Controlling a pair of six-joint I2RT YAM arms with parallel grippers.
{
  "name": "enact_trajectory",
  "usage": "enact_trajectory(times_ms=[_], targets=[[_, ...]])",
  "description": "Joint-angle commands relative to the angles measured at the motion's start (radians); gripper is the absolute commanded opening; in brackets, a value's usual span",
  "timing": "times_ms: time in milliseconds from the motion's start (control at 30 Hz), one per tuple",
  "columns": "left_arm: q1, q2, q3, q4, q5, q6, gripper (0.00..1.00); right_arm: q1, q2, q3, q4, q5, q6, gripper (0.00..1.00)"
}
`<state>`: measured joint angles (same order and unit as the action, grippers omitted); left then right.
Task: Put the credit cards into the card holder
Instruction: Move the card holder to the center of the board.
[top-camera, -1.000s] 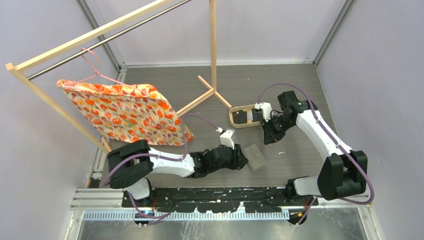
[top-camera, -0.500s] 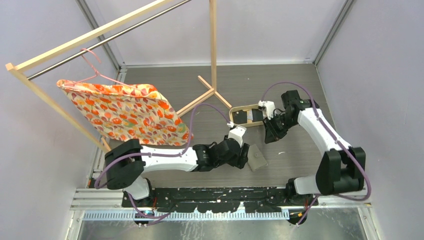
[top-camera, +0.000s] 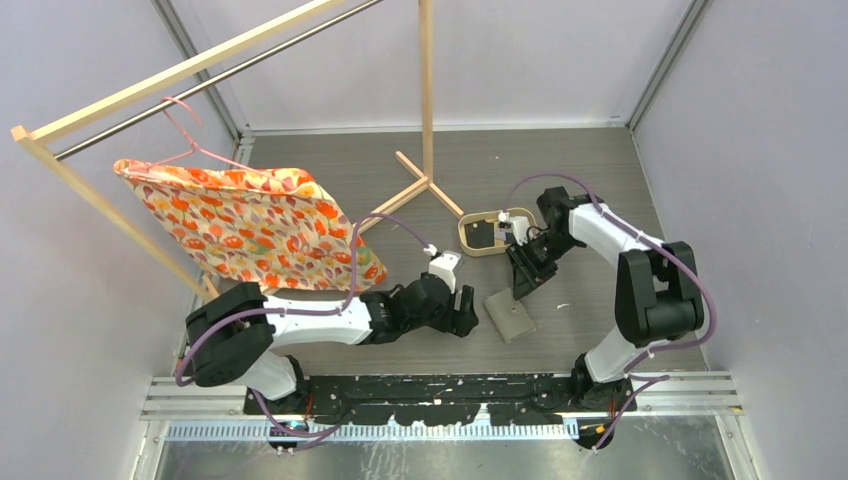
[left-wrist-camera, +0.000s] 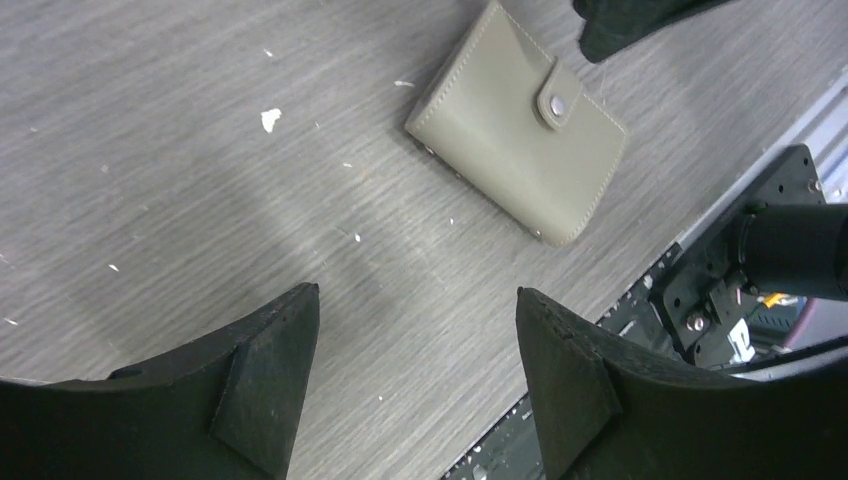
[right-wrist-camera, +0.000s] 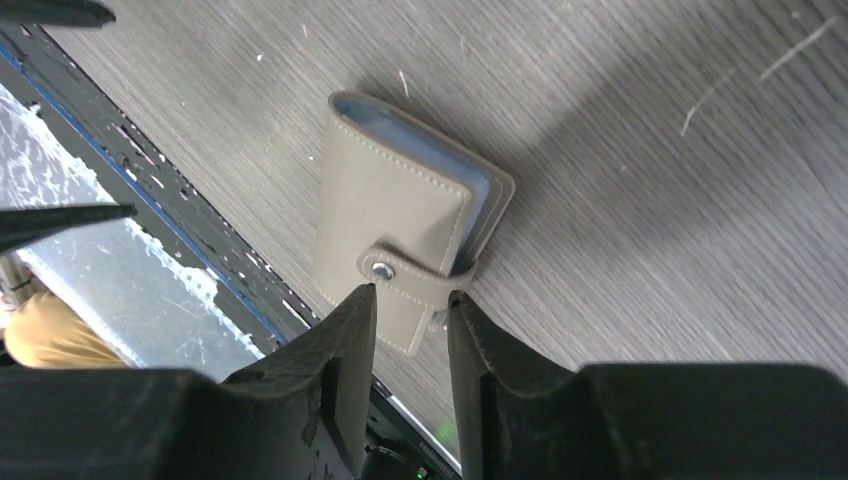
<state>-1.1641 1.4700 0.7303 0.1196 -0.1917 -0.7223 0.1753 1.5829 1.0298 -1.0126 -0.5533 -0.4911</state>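
The card holder is a closed grey-taupe wallet lying flat on the table, its snap strap fastened. My right gripper hovers just over the strap end of the card holder, jaws a little open with nothing between them. My left gripper stands wide open and empty over bare table, left of the card holder and apart from it. Dark credit cards lie in the oval wooden tray, partly hidden by the right arm.
A wooden clothes rack stands at the back, its foot close to the tray. A floral cloth hangs on a pink hanger at the left. The black base rail runs along the near edge, close to the card holder.
My right gripper came from beside the tray down over the card holder and its jaws parted. My left gripper drew back left from the card holder and opened wider.
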Motion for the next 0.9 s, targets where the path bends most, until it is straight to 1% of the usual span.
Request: enact_trajectory(times_ms=[0, 100, 367, 533, 600, 667, 733, 767, 867], targets=[[-0.004, -0.036, -0.021, 0.096, 0.046, -0.048, 0.73, 0.018, 0.073, 0.05, 0.053, -0.033, 0.064, 0.38], [-0.004, -0.037, -0.043, 0.131, 0.057, -0.062, 0.71, 0.017, 0.116, 0.068, 0.062, -0.033, 0.073, 0.39], [-0.006, -0.043, -0.042, 0.133, 0.06, -0.06, 0.7, 0.018, 0.208, 0.102, 0.054, -0.059, 0.083, 0.4], [-0.006, -0.038, -0.046, 0.15, 0.072, -0.064, 0.69, 0.018, 0.225, 0.106, 0.044, -0.079, 0.082, 0.37], [-0.007, -0.034, -0.044, 0.155, 0.078, -0.067, 0.69, 0.018, 0.238, 0.111, 0.037, -0.083, 0.082, 0.3], [-0.006, -0.033, -0.04, 0.152, 0.086, -0.065, 0.68, 0.018, 0.254, 0.119, 0.026, -0.092, 0.083, 0.17], [-0.006, -0.038, -0.04, 0.15, 0.087, -0.063, 0.68, 0.017, 0.262, 0.126, 0.019, -0.106, 0.087, 0.05], [-0.006, -0.042, -0.041, 0.148, 0.087, -0.063, 0.68, 0.016, 0.26, 0.127, 0.019, -0.112, 0.089, 0.02], [-0.007, -0.055, -0.045, 0.141, 0.082, -0.061, 0.68, 0.001, 0.236, 0.124, 0.036, -0.14, 0.111, 0.01]])
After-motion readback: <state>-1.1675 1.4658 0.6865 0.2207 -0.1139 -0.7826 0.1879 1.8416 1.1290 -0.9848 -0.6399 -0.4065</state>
